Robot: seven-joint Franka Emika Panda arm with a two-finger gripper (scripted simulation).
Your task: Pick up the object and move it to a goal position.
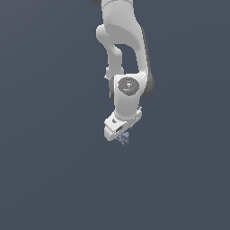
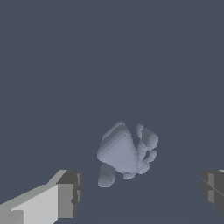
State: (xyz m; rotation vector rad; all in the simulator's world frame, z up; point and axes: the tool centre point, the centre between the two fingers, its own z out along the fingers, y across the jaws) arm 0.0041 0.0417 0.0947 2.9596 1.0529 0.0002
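The small pale blue-grey lumpy object (image 1: 123, 138) with little knobs lies on the flat dark grey bench (image 1: 49, 179), directly beneath the white robot hand (image 1: 120, 134). In the wrist view the object (image 2: 124, 153) sits between the spread dark-tipped fingers (image 2: 69, 192), touching neither; the hand is wide open, holding nothing.

Simulated scene, flat featureless slate-grey ground (image 1: 45, 134), smooth rendered white arm (image 1: 121, 40), no real-room features
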